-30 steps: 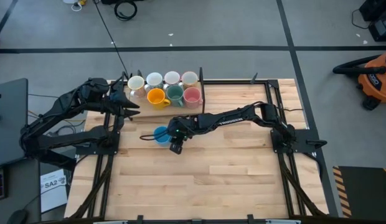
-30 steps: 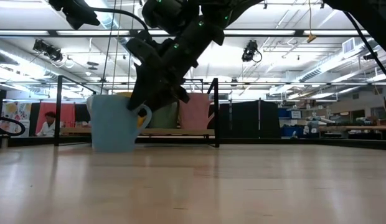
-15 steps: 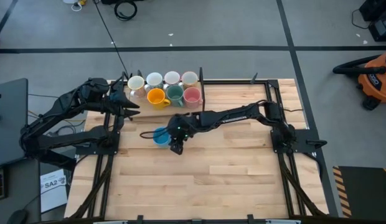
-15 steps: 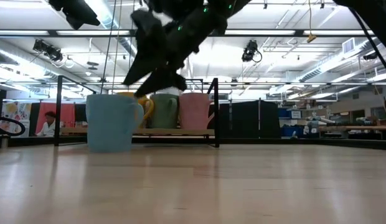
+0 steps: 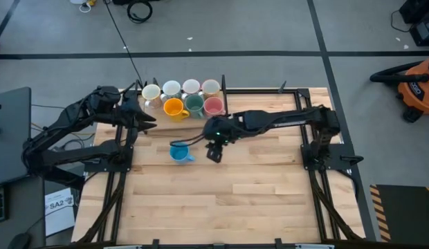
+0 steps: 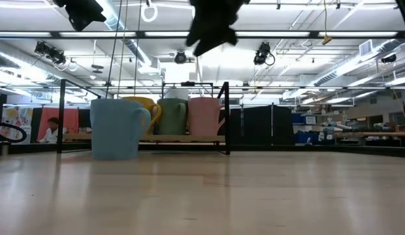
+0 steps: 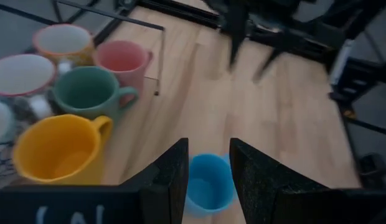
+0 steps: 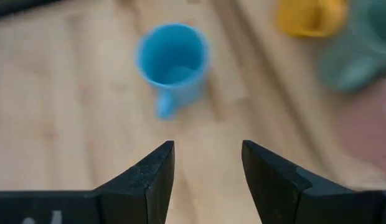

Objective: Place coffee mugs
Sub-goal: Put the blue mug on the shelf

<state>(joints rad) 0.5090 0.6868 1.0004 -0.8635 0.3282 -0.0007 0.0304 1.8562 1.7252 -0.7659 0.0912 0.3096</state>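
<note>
We saw the light blue mug (image 5: 178, 151) standing upright by itself on the wooden tabletop (image 5: 256, 200), left of the middle and a little toward the far edge, its handle turned toward the near right. Nothing touched it. The right gripper (image 5: 214, 150) hung above the tabletop just to the right of that mug, raised clear of the wood, with its two fingers (image 8: 152, 180) spread apart and nothing between them; in the right wrist view the blue mug showed beyond the open gap.

The other seven mugs stood close together at the far edge of the tabletop, toward the far left corner, inside a low dark frame (image 5: 225, 104). In the nearer row we counted the orange mug (image 5: 174, 108), the dark green mug (image 5: 194, 105) and the pink mug (image 5: 213, 106). Behind them stood four white or cream mugs (image 5: 171, 88) in a row.

The left gripper (image 5: 147, 117) waited over the far left corner of the tabletop, just beside the orange mug and touching none of them. Its fingers (image 7: 171, 180) stood partly apart and held nothing, with the blue mug visible past them in the left wrist view.

In the low view a person (image 6: 52, 129) showed far off in the room behind the table.
</note>
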